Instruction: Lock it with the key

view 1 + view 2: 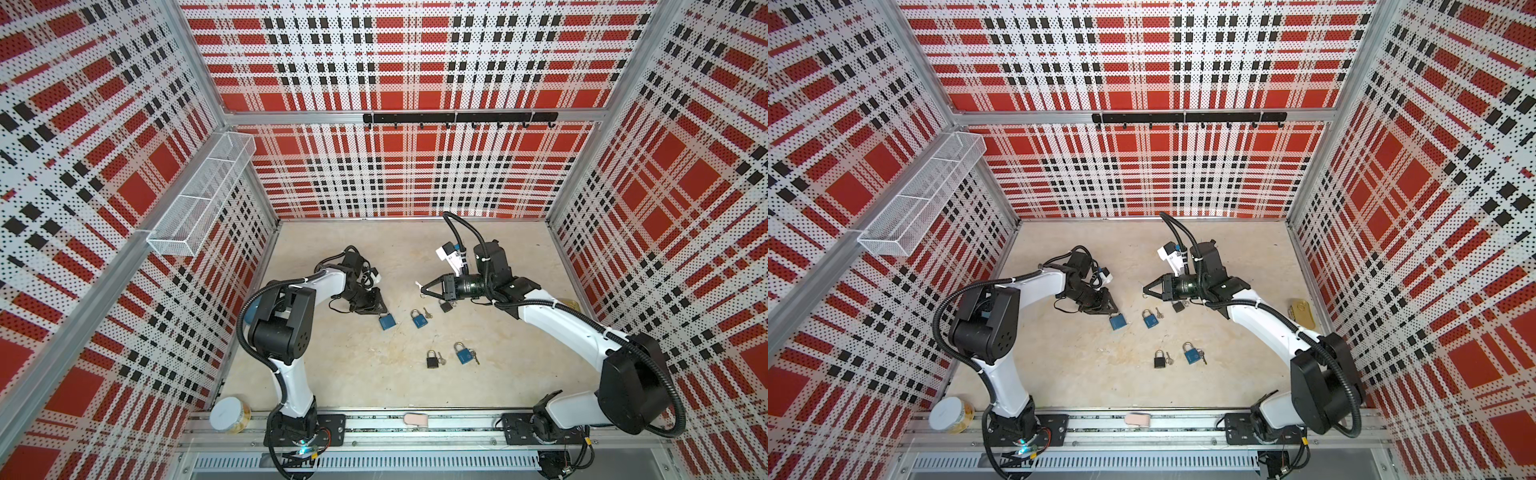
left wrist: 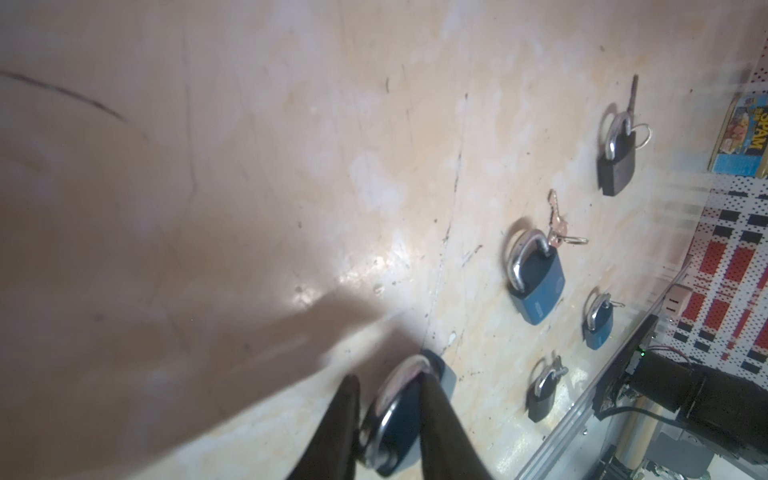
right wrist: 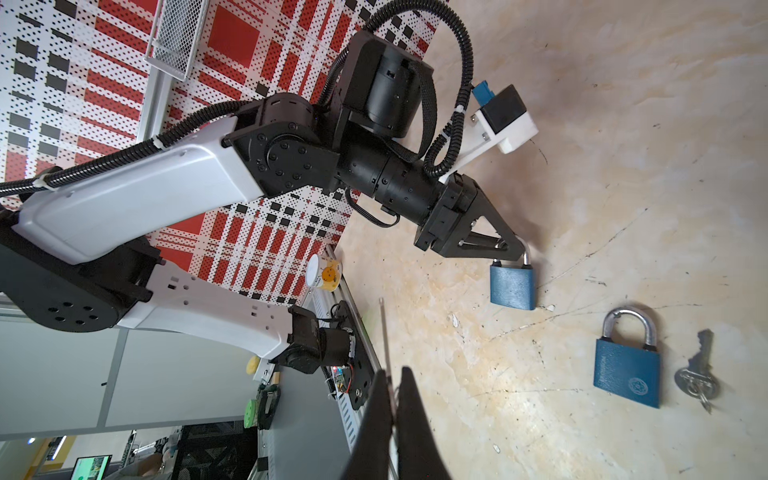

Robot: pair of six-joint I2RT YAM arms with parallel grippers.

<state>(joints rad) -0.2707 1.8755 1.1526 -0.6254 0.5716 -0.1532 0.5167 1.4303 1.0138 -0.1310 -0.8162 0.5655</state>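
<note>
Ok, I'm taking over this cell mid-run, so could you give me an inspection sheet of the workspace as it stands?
Surface: beige tabletop, scuffed and stained; no spill seen.
Job's things: five padlocks. First blue padlock is at the left gripper. Second blue padlock, third blue padlock, black padlock and small dark padlock each lie with a key beside them.
Clutter: white and yellow tub, Spam tin, pink item on the front rail.
Grippers: left gripper has its fingers astride the first blue padlock's shackle, grip unclear. Right gripper is shut on a key.
Cables: black conduit along each arm.
Surroundings: plaid perforated walls, wire basket, hook rail.
</note>
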